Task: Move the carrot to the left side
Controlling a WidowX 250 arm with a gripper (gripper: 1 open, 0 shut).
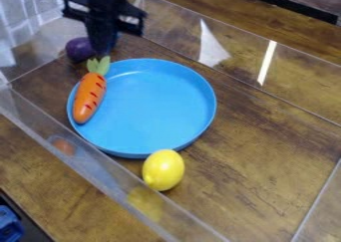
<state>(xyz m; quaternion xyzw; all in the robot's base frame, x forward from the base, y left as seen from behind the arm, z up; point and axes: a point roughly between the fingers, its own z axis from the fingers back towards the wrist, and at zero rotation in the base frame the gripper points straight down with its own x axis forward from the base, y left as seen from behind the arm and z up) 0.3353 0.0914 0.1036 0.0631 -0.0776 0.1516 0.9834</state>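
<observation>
The orange carrot [90, 95] lies on the left rim of the blue plate [167, 112], its green stem pointing to the back. My gripper [103, 47] hangs above and behind the stem, apart from the carrot. Its black fingers are shut together with nothing between them.
A purple eggplant [76, 49] sits on the wooden table just behind the plate, left of my gripper. A yellow lemon [163, 169] rests in front of the plate. A clear plastic wall [80, 161] runs along the table's front-left edge.
</observation>
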